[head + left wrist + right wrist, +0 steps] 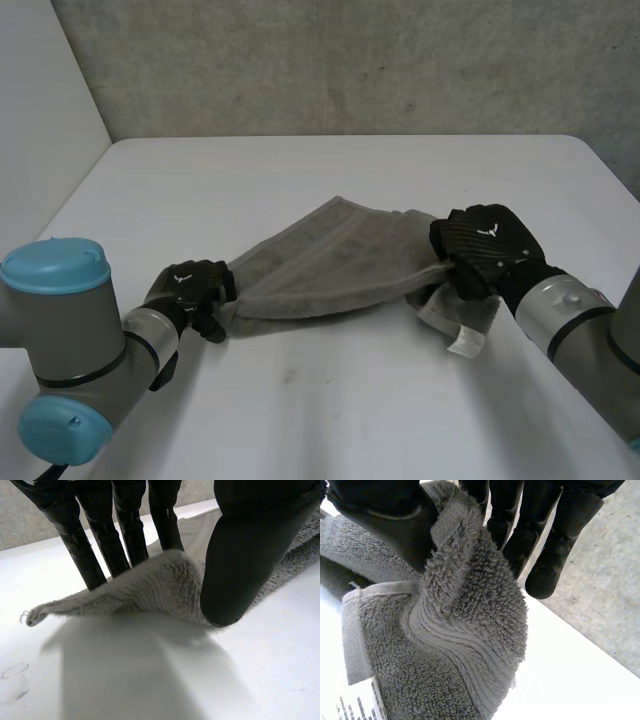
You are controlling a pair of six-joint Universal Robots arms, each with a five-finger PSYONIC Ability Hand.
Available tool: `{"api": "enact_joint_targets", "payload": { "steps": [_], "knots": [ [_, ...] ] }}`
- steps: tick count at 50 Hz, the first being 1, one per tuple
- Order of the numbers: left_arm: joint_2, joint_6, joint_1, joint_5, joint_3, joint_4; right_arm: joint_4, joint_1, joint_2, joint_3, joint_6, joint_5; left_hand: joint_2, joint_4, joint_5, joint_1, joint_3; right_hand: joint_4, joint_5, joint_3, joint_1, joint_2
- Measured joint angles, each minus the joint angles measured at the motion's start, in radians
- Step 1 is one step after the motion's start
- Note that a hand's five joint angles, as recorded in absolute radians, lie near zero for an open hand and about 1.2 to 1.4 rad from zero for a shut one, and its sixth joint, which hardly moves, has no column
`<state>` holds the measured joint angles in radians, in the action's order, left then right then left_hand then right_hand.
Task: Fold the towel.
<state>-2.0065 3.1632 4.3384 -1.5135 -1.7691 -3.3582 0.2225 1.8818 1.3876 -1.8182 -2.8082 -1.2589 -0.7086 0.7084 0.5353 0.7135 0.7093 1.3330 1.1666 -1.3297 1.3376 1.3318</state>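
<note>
Head view: grey towel [330,265], rumpled, w/ label [466,343]

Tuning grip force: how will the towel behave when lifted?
Likely floppy: the towel creases and bunches between the left hand and right hand. Its looped pile probably resists slipping from a pinch. Seems light: a pinch at each end holds it.

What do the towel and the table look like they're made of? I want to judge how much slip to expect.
Towel: grey terry cloth, probably cotton. The right wrist view shows a looped pile and a flat woven band. It looks soft and matte.
Table: a smooth, hard white top with a slight sheen, maybe laminate or painted board; the look does not settle which.
</note>
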Motion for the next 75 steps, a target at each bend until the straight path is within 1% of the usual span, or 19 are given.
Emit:
{"api": "enact_joint_targets", "payload": {
  "steps": [6,12,20,26,31,34,36,39,43,46,51,54,63,66,70,75],
  "knots": [
    [-0.005,0.002,0.0,-0.004,0.0,0.0,-0.016,-0.025,0.04,-0.012,0.005,0.016,0.059,-0.058,-0.062,-0.06,-0.059,0.0,0.0,0.0,0.0,0.0],
    [-0.005,0.006,0.0,-0.008,0.0,0.0,-0.016,-0.055,0.095,-0.015,0.004,0.02,0.068,-0.067,-0.073,-0.069,-0.068,0.0,0.0,0.0,0.0,0.0],
    [-0.006,0.056,0.0,-0.012,0.0,-0.028,-0.02,-0.12,0.183,-0.041,0.003,0.08,0.067,-0.066,-0.069,-0.069,-0.067,0.0,0.0,-0.004,0.0,0.0],
    [-0.013,0.08,0.0,-0.013,0.0,-0.051,-0.027,-0.165,0.223,-0.065,0.003,0.114,0.04,-0.042,-0.042,-0.046,-0.042,0.0,0.0,-0.011,0.0,0.0],
    [-0.033,0.097,-0.001,-0.01,0.001,-0.058,-0.029,-0.186,0.236,-0.076,0.001,0.129,-0.098,0.09,0.086,0.092,0.088,0.0,0.0,-0.011,0.001,0.0],
    [-0.042,0.11,-0.002,-0.008,0.003,-0.06,-0.029,-0.188,0.236,-0.078,0.0,0.132,-0.233,0.233,0.23,0.226,0.231,0.0,0.0,-0.011,0.001,0.0],
    [-0.047,0.129,-0.003,-0.008,0.005,-0.064,-0.029,-0.187,0.236,-0.078,0.0,0.134,-0.394,0.393,0.389,0.393,0.39,0.0,0.0,-0.011,0.001,0.0],
    [-0.045,0.162,-0.002,-0.008,0.009,-0.075,-0.028,-0.186,0.235,-0.073,0.0,0.135,-0.47,0.469,0.456,0.45,0.466,0.0,0.0,-0.011,0.002,0.0],
    [-0.025,0.199,0.004,-0.011,0.012,-0.09,-0.032,-0.183,0.234,-0.054,0.002,0.135,-0.499,0.497,0.484,0.469,0.495,0.0,0.0,-0.011,0.002,0.0],
    [0.023,0.218,0.013,-0.012,0.014,-0.1,-0.053,-0.181,0.236,-0.021,0.003,0.135,-0.505,0.504,0.489,0.473,0.501,0.0,0.0,-0.011,0.002,0.0],
    [0.142,0.228,0.039,-0.014,0.01,-0.103,-0.14,-0.18,0.246,0.069,0.012,0.137,-0.508,0.508,0.494,0.477,0.505,0.0,0.0,-0.011,0.002,0.0],
    [0.238,0.227,0.051,-0.013,0.008,-0.1,-0.229,-0.18,0.255,0.151,0.039,0.143,-0.509,0.508,0.494,0.48,0.506,0.0,0.0,-0.011,0.002,0.0],
    [0.555,0.228,0.059,-0.006,0.021,-0.065,-0.568,-0.179,0.27,0.477,0.165,0.166,-0.509,0.509,0.495,0.481,0.507,0.0,0.0,-0.011,0.003,0.0],
    [0.624,0.229,0.059,-0.005,0.042,-0.032,-0.662,-0.177,0.263,0.577,0.191,0.169,-0.509,0.509,0.495,0.481,0.507,0.0,0.0,-0.011,0.003,0.0],
    [0.666,0.23,0.057,-0.004,0.081,0.032,-0.762,-0.173,0.241,0.691,0.213,0.169,-0.509,0.509,0.495,0.482,0.507,0.0,0.0,-0.011,0.003,0.0],
    [0.629,0.237,0.057,-0.003,0.119,0.09,-0.821,-0.167,0.183,0.755,0.23,0.167,-0.509,0.509,0.495,0.484,0.507,0.0,0.0,-0.011,0.003,0.0]
  ]
}}
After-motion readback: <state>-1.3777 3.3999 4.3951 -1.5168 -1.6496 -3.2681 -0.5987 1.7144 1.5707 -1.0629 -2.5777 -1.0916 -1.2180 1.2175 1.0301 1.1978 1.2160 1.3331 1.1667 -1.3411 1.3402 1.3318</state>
